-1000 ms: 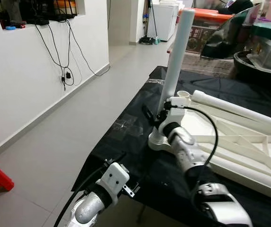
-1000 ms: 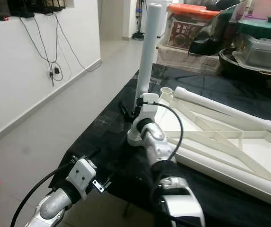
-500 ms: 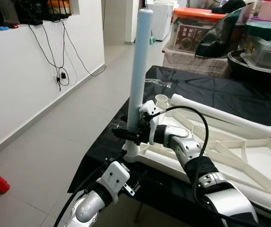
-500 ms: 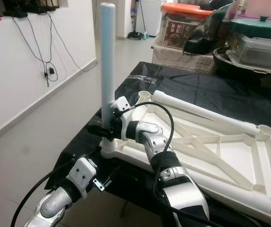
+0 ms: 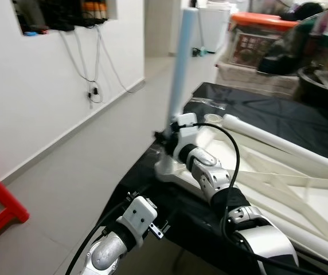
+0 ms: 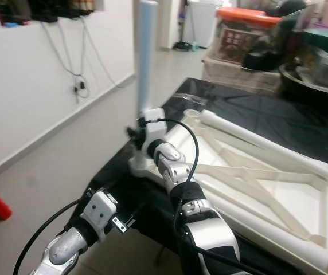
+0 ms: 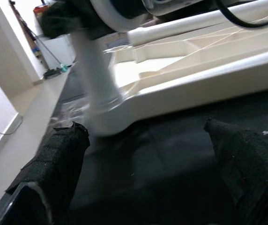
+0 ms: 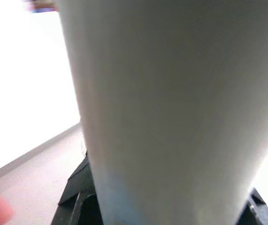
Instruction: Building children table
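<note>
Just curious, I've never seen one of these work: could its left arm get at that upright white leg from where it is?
Probably yes. The left gripper hangs low at the table's edge, fingers open, with bare black cloth between it and the leg, which the right gripper holds.

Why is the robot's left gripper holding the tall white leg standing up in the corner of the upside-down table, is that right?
Not quite: the right gripper holds the upright white leg in the corner of the upside-down tabletop. The left gripper hangs open at the table edge, holding nothing. The left eye view shows it.

Black-covered table (image 5: 152, 166), white upturned kids' tabletop frame (image 5: 278, 189) flat on it, grey tile floor (image 5: 78, 166) below
</note>
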Tool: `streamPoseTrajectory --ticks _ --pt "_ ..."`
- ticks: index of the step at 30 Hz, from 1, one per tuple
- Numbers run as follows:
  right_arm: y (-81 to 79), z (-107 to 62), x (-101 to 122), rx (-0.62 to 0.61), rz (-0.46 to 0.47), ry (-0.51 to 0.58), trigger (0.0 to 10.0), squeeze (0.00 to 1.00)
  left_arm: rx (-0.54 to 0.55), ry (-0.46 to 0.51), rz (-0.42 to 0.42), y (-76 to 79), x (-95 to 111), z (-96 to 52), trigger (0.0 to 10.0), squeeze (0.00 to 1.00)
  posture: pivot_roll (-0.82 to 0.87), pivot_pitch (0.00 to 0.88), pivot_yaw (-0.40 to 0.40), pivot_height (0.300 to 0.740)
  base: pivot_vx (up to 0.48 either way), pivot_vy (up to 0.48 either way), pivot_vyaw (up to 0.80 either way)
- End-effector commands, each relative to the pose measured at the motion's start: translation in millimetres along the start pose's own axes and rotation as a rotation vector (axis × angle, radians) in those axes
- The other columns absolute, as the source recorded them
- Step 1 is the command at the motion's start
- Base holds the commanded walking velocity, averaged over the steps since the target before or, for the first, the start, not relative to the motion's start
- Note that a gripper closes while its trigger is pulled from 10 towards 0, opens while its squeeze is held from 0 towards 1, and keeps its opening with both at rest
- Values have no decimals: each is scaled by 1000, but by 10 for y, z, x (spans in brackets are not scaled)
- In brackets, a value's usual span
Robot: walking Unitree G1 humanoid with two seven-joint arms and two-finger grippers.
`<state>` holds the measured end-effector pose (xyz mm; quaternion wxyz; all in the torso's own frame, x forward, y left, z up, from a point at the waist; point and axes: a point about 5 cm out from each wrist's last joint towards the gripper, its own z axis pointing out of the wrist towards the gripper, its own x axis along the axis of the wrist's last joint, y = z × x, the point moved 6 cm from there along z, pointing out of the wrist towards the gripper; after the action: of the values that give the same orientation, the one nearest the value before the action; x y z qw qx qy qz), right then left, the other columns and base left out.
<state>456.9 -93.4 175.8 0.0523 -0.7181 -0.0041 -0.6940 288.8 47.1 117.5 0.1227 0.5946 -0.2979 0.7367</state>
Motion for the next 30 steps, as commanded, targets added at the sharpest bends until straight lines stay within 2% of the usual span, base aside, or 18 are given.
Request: streamPoseTrajectory --ticks 1,2,4,10,11,13,14,15,16,17,18,19,20,23,25,27,28,30 --pt "631 -148 -3 -371 17 22 0 0 -9 -7 -2 22 -7 -6 10000 0 192 0 -76 740 0 0 0" --pt "631 -148 -3 -371 17 22 0 0 -9 -7 -2 22 -7 -6 10000 0 192 0 -76 740 0 0 0" --pt "687 -256 -26 -461 37 36 0 0 -10 -7 -2 24 -9 -4 10000 0 191 0 -76 740 0 0 0" --pt "642 -299 -77 -481 44 25 0 0 -10 -7 -2 27 -11 -1 10000 0 190 0 -78 740 0 0 0" --pt "531 -276 -136 -438 73 6 4196 0 -10 -8 -2 29 -12 0 10000 0 193 0 -82 740 0 0 0" --pt "531 -276 -136 -438 73 6 4196 0 -10 -8 -2 29 -12 0 10000 0 193 0 -82 740 0 0 0" --pt "401 -238 -138 -365 82 16 10000 1000 -10 -8 -2 29 -15 0 10000 0 191 0 -81 740 0 0 0" --pt "401 -238 -138 -365 82 16 10000 1000 -10 -8 -2 29 -15 0 10000 0 191 0 -81 740 0 0 0" --pt "285 -203 -132 -302 101 27 10000 1000 -10 -9 -1 32 -18 -2 10000 0 189 0 -79 740 0 0 0" --pt "285 -203 -132 -302 101 27 10000 1000 -10 -9 -1 32 -18 -2 10000 0 189 0 -79 740 0 0 0" --pt "214 -168 -69 -242 107 64 10000 137 -11 -9 -1 34 -21 -4 10000 0 189 0 -79 740 0 0 0" --pt "214 -168 -69 -242 107 64 10000 137 -11 -9 -1 34 -21 -4 10000 0 189 0 -79 740 0 0 0" --pt "155 -134 36 -169 135 109 10000 0 -12 -10 -1 38 -25 -6 10000 0 189 0 -78 740 0 0 0" --pt "117 -102 298 11 139 209 10000 0 -13 -11 -1 43 -30 -8 10000 0 190 0 -79 740 0 0 0" --pt "117 -102 298 11 139 209 10000 0 -13 -11 -1 43 -30 -8 10000 0 190 0 -79 740 0 0 0" --pt "-35 -84 305 200 154 164 10000 0 -13 -11 -1 43 -33 -10 10000 0 185 0 -78 740 0 0 0" --pt "-182 -111 259 351 144 118 10000 0 -14 -12 -1 43 -37 -12 10000 0 183 0 -74 740 0 0 0" --pt "-182 -111 259 351 144 118 10000 0 -14 -12 -1 43 -37 -12 10000 0 183 0 -74 740 0 0 0"
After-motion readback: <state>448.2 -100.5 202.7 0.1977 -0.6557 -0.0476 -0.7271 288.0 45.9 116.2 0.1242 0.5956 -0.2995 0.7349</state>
